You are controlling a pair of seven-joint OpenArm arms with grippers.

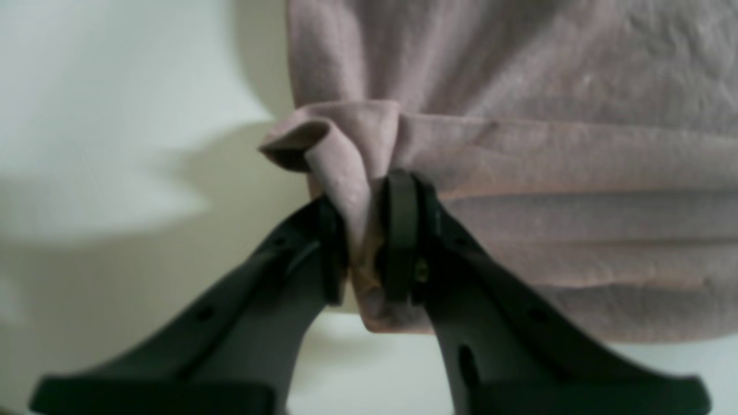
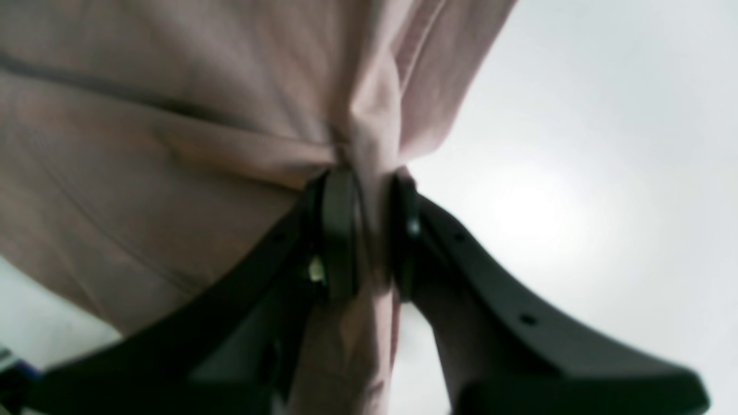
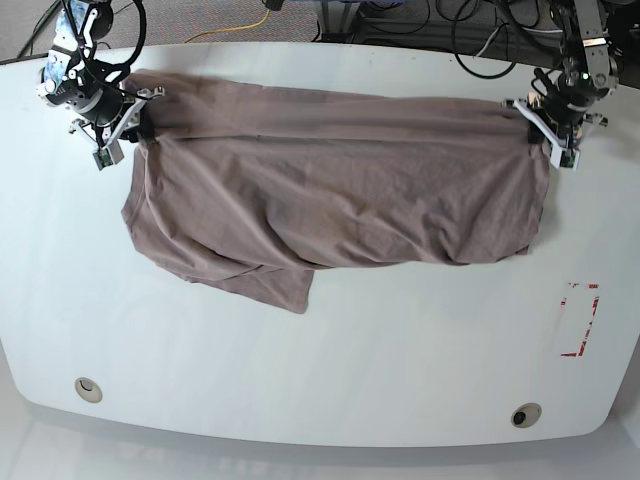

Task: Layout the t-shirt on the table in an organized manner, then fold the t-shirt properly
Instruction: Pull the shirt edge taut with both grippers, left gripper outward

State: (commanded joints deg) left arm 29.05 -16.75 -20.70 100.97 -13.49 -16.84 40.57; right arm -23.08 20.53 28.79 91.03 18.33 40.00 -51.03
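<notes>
One white glossy worktop (image 3: 330,370), rounded corners, fills the base view; largest item. Bears two round grommet holes (image 3: 88,388) near its front edge, one toward each front corner, and red tape marks (image 3: 582,320) toward the side of the left arm.

One mauve-brown t-shirt (image 3: 330,190), spread across the far half of the worktop, stretched widthwise between the two arms. Upper edge is drawn fairly straight; lower part lies rumpled, with a loose flap reaching toward the front on the right arm's side. Cloth creased across its middle.

One left gripper (image 1: 369,236), dark fingers closed tight on a bunched fold of the t-shirt's edge; cloth pokes out above and below the fingers.

One right gripper (image 2: 369,230), likewise pinched on a gathered pleat of the t-shirt, fabric passing through between its fingers and hanging below.

Cables lie beyond the worktop's far edge (image 3: 250,22).
</notes>
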